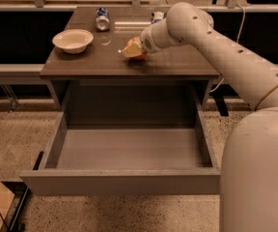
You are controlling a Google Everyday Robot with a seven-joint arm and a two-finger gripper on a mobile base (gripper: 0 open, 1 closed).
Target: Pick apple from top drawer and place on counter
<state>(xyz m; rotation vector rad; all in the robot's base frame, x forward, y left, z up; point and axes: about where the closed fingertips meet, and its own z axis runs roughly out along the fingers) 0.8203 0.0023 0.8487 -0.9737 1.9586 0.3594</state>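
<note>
One top drawer [129,151] stands pulled open at 6 o'clock of the counter [177,64]. Near the counter's middle the claw [131,49] opens to release the apple [140,56] low over the surface. A white bowl [73,40] sits at its 9 o'clock and a can [102,19] at 11.

Your gripper [131,49] sits over the middle of the counter [177,64], with the apple [140,56] between its opening fingers. Left of it lies a bowl [73,40]. Behind it are a can [102,19] to the left and a second can [157,17] to the right. Before and below it, the top drawer [129,149] juts out open.
</note>
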